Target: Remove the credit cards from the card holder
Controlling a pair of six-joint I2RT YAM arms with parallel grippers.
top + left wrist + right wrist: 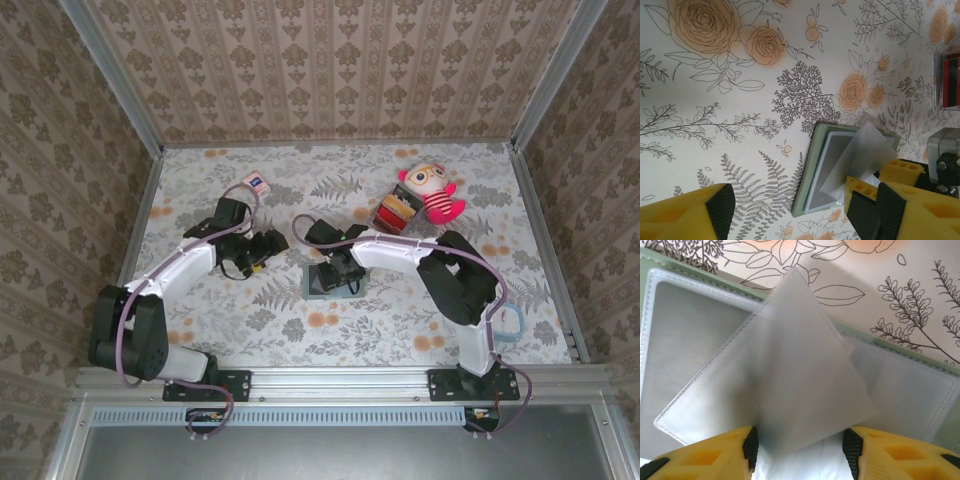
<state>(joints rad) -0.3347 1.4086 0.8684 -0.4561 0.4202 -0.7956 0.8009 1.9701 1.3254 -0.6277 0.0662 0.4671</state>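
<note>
The grey-green card holder (322,283) lies open and flat on the flowered table, its clear pockets facing up (810,170) (685,267). A translucent plastic sleeve (800,365) is lifted off the holder and buckled, standing up at a slant (865,150). My right gripper (800,447) has it between both pads, and its yellow fingers (862,187) reach in from the holder's far side (345,272). My left gripper (268,245) hovers beside the holder, jaws wide apart (805,207) with only table and the holder's edge below. The credit cards are hidden.
At the back right lie a striped plush doll (432,192) and a stack of red, tan and black blocks (397,212) (947,75). A pink-and-white packet (257,183) sits at the back left, a blue ring (510,322) by the right arm. Metal rails frame the table.
</note>
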